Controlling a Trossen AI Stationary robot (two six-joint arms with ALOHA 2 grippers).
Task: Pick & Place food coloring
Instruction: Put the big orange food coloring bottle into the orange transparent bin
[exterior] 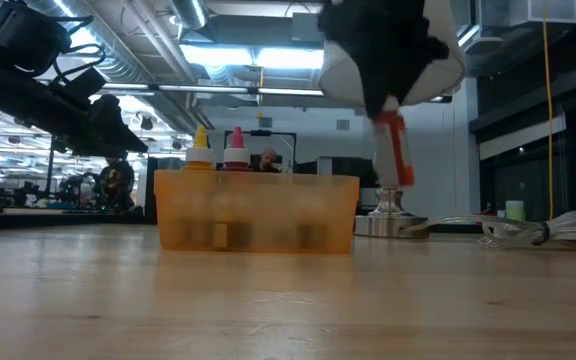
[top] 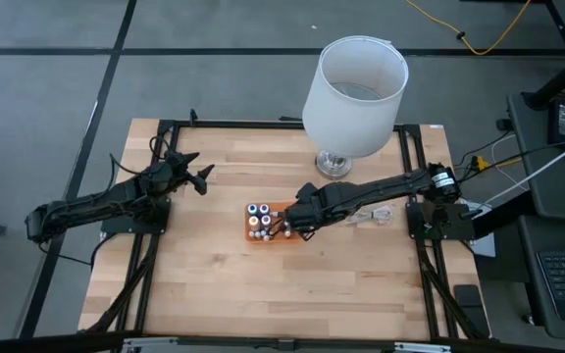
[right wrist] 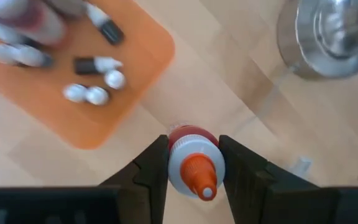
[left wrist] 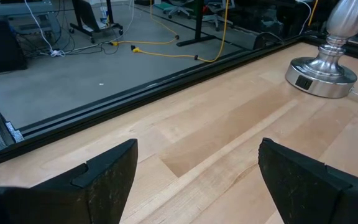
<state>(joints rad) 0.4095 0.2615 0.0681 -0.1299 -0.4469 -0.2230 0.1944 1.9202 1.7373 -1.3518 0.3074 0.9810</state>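
My right gripper (right wrist: 193,148) is shut on a small food coloring bottle (right wrist: 192,163) with a red body, white collar and orange tip. It hovers beside the right end of the orange tray (top: 275,208), which rests flat on the table. In the low view the red bottle (exterior: 394,150) hangs to the right of the tray (exterior: 256,212). Several other small bottles (right wrist: 95,78) lie or stand in the tray; two capped tops (exterior: 216,150) rise above its wall. My left gripper (left wrist: 197,168) waits open over bare table, left of the tray (top: 202,176). My right gripper pinches the bottle between its two fingers at the white collar (right wrist: 182,163), just below the orange tip. The fingers (right wrist: 154,168) come from above, pointing down. The bottle hangs below them, slightly tilted, its red body (exterior: 396,160) lifted clear of the table.
A lamp with a white shade (top: 354,83) and a silver base (top: 333,164) stands at the far side, behind the right arm. A coiled white cable (top: 376,212) lies right of the tray. Bare wood stretches along the near side of the table (top: 263,294).
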